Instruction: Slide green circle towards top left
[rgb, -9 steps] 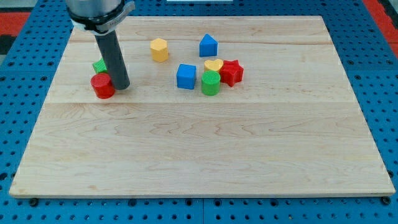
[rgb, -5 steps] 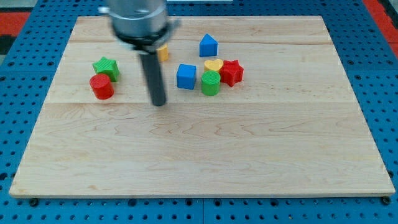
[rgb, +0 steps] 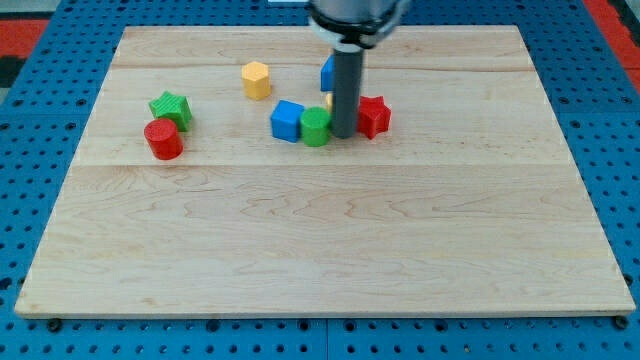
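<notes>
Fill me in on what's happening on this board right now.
The arm's rod is pushing the green circle toward the view's left. My tip sits just right of the circle, between it and the red star. The circle is pressed against the blue cube. Another blue block and a yellow block are mostly hidden behind the rod. Farther left lie a yellow hexagon, a green star and a red cylinder.

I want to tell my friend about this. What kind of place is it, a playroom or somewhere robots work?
Probably a robot test bench, not a playroom. A wooden board lies on a blue pegboard, and my tip sits just right of the green circle, among small coloured blocks like the red star.
</notes>
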